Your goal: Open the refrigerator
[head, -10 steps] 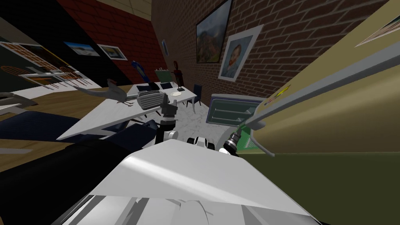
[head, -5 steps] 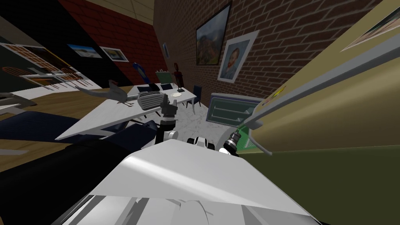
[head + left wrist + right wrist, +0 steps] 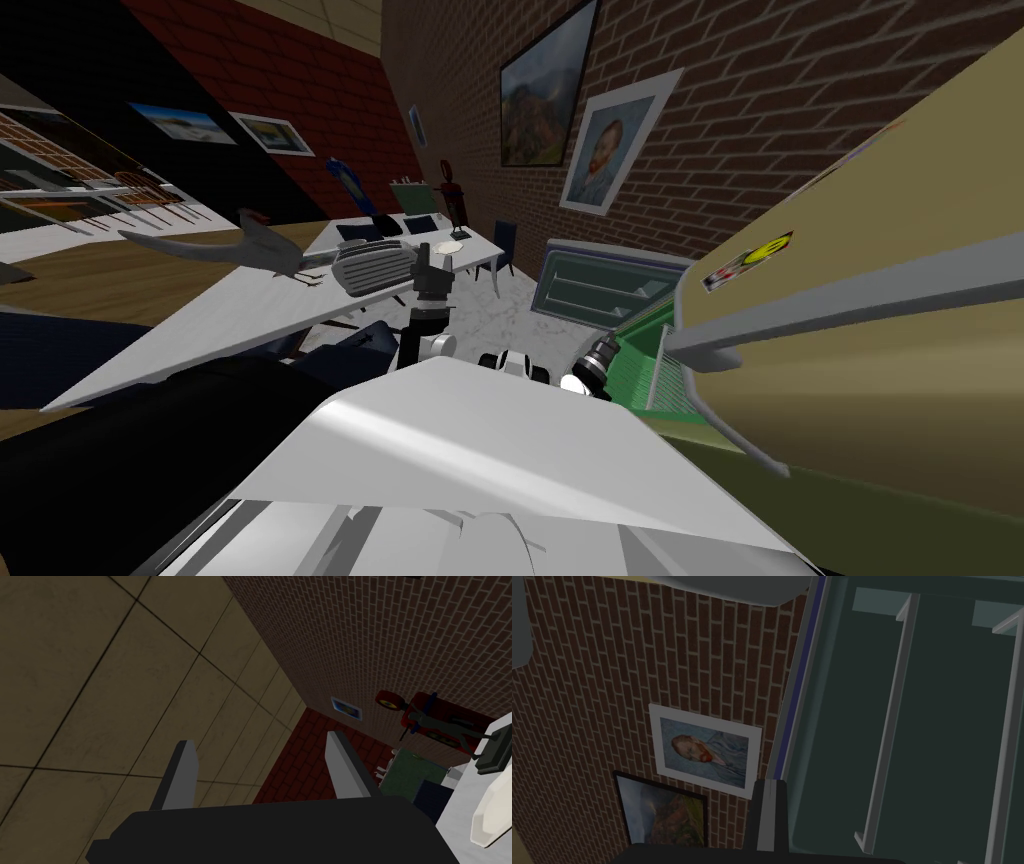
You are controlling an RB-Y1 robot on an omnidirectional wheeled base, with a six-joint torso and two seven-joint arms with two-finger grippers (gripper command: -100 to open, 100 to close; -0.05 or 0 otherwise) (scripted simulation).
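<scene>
**A:** Right gripper (image 3: 769, 816): blades pressed together, gripping nothing, just beside the refrigerator's shelved inner door (image 3: 937, 726). Left gripper (image 3: 260, 771): spread, empty, well apart from that door.

**B:** Hazard?

**A:** With no hold, a swing could strike the grey handle (image 3: 850, 295), or a door could drift shut.

**B:** Unclear?

**A:** Hinges hidden. Tan door (image 3: 880, 400) cut off. Green interior (image 3: 640, 350) partly covered.

The refrigerator door (image 3: 900, 400) is tan with a grey handle (image 3: 850, 300); the wall (image 3: 760, 100) is red-brown brick, the table (image 3: 230, 310) white.
</scene>
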